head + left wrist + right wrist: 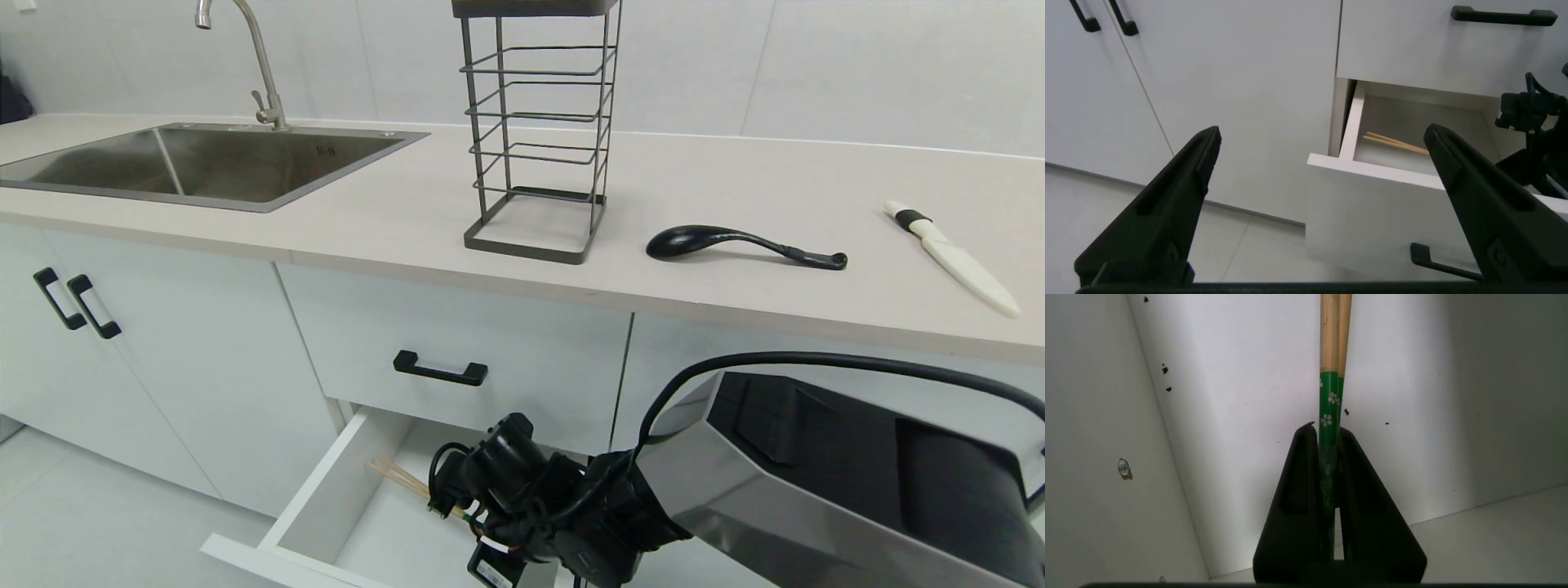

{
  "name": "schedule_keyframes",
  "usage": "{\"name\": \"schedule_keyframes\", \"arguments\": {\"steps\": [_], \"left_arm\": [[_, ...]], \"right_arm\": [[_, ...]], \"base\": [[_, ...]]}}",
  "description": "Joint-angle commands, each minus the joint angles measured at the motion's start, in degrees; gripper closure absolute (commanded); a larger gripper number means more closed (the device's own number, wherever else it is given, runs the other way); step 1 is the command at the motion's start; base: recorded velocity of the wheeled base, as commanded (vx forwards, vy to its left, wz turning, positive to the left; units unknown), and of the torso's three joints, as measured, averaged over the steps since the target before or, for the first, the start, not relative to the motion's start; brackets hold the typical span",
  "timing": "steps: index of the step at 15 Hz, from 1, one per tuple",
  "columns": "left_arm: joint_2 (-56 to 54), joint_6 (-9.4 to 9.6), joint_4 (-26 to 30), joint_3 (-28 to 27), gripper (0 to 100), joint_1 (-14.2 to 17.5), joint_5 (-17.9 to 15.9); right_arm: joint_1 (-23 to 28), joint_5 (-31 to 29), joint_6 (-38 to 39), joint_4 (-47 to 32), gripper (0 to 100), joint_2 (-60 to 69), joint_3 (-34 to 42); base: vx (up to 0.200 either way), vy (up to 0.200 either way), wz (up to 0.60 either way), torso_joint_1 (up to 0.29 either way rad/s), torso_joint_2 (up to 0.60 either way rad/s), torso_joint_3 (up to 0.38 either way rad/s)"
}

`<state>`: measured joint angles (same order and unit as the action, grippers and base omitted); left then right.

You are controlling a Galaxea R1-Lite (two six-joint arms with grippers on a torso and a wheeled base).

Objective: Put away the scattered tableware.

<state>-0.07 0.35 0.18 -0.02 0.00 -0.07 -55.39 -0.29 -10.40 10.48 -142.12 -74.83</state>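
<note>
My right hand (1328,433) clamping tight on chopsticks (1333,343) at their green band, holding them inside the open drawer (326,482), my left hand (1323,135) hanging wide open near the drawer front, spoon (739,243) and knife (951,257) lying on the surface (392,212)

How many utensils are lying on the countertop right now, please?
2. A black spoon lies just right of the wire rack, and a white knife lies farther right. None appears hidden. The chopsticks are in the right gripper, not counted.
</note>
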Motion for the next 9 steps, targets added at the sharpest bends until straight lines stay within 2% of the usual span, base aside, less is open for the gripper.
{"name": "schedule_keyframes", "arguments": {"steps": [1, 9], "left_arm": [[0.07, 0.00, -0.01, 0.02, 0, 0.00, -0.01], [0.07, 0.00, -0.01, 0.02, 0, 0.00, -0.01]], "right_arm": [[-0.42, 0.12, -0.06, 0.06, 100, -0.62, -0.14], [-0.86, 0.12, -0.85, -0.11, 100, -2.20, -1.02]], "base": [[0.000, 0.000, 0.00, 0.000, 0.00, 0.000], [0.000, 0.000, 0.00, 0.000, 0.00, 0.000]]}}
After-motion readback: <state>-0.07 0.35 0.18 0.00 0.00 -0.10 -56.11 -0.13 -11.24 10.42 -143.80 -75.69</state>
